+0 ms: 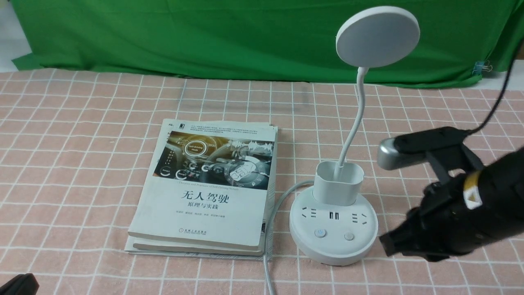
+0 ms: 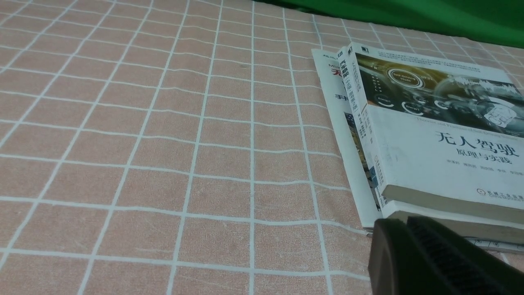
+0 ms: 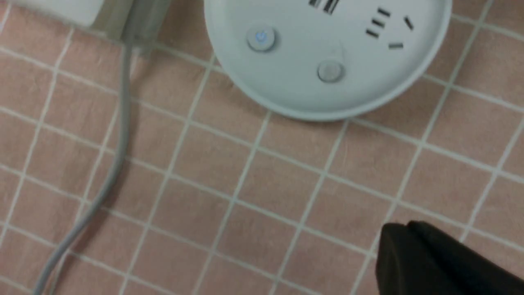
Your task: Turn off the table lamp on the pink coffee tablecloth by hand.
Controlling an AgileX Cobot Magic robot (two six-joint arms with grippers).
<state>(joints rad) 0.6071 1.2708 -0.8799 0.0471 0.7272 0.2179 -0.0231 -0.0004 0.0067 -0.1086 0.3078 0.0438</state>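
Two claws show. The pink coffee tablecloth (image 1: 82, 123) lies under the right claw (image 1: 385, 244), covering the bench. The table lamp (image 1: 339, 184) stands just beside that claw's tip. The claw is pinched closed and empty, I think so it can poke like a finger. The left claw (image 2: 403, 224), well apart, looks closed and empty too. Two small buttons (image 3: 261, 38) sit ahead of the right tip.

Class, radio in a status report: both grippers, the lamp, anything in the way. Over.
Right gripper shut, beside the table lamp, not touching. Left gripper shut, by the books. Path to the buttons clear.
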